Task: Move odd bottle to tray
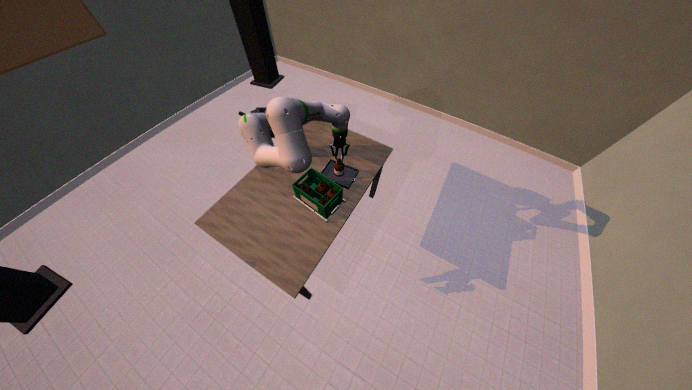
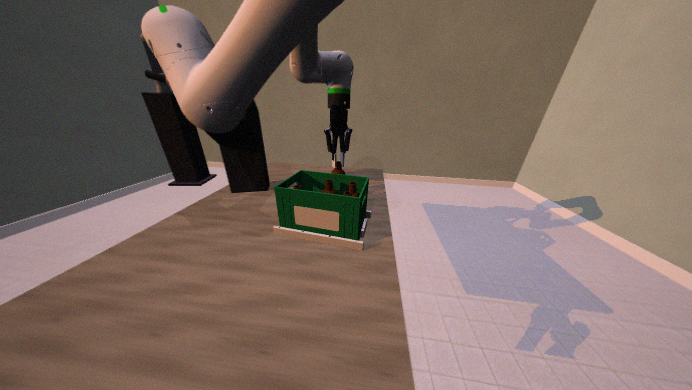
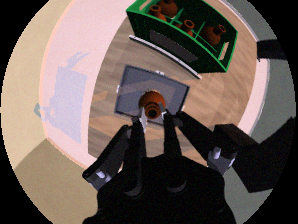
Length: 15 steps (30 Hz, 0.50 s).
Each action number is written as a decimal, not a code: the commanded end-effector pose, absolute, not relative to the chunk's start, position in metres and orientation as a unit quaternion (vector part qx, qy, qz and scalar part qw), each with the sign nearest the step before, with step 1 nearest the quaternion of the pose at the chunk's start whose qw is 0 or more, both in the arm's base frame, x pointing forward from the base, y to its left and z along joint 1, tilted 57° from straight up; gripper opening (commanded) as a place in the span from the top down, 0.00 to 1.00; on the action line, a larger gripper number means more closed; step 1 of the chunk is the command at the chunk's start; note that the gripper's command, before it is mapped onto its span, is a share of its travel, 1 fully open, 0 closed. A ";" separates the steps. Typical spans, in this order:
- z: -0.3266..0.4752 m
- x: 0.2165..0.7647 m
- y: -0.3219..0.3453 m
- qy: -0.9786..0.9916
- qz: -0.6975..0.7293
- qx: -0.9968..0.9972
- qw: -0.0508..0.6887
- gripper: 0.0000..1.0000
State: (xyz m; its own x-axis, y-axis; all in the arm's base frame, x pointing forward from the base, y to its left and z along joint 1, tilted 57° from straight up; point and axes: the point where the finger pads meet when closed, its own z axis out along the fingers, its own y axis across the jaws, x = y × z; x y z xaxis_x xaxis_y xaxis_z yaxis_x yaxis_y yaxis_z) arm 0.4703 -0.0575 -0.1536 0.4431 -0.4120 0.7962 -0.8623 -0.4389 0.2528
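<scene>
My gripper (image 1: 339, 154) is shut on the neck of a brown bottle (image 1: 338, 167) and holds it upright over the dark grey tray (image 1: 341, 177). I cannot tell whether the bottle's base touches the tray. In the wrist view the bottle's top (image 3: 152, 104) sits between my fingers, with the tray under it. The green crate (image 1: 317, 192) stands just in front of the tray and holds several brown bottles (image 1: 322, 188). In the exterior view the gripper (image 2: 338, 152) hangs behind the crate (image 2: 321, 204), with the held bottle's top (image 2: 338, 168) just showing over the crate's rim.
The crate stands on a pale flat board (image 2: 318, 238) near the table's right edge. The robot's white arm (image 1: 280, 132) bends over the table's far left part. Dark pillars (image 2: 177, 137) stand beyond the table.
</scene>
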 end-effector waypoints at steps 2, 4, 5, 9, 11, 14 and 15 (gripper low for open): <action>-0.155 0.471 -0.058 -0.408 0.334 0.780 0.336 0.90; -0.155 0.472 -0.059 -0.408 0.334 0.780 0.336 0.90; -0.155 0.472 -0.059 -0.408 0.334 0.780 0.336 0.90; -0.156 0.472 -0.060 -0.408 0.334 0.780 0.336 0.90; -0.156 0.472 -0.061 -0.408 0.334 0.780 0.336 0.90; -0.157 0.472 -0.062 -0.408 0.334 0.780 0.336 0.90; -0.157 0.472 -0.062 -0.408 0.334 0.780 0.336 0.90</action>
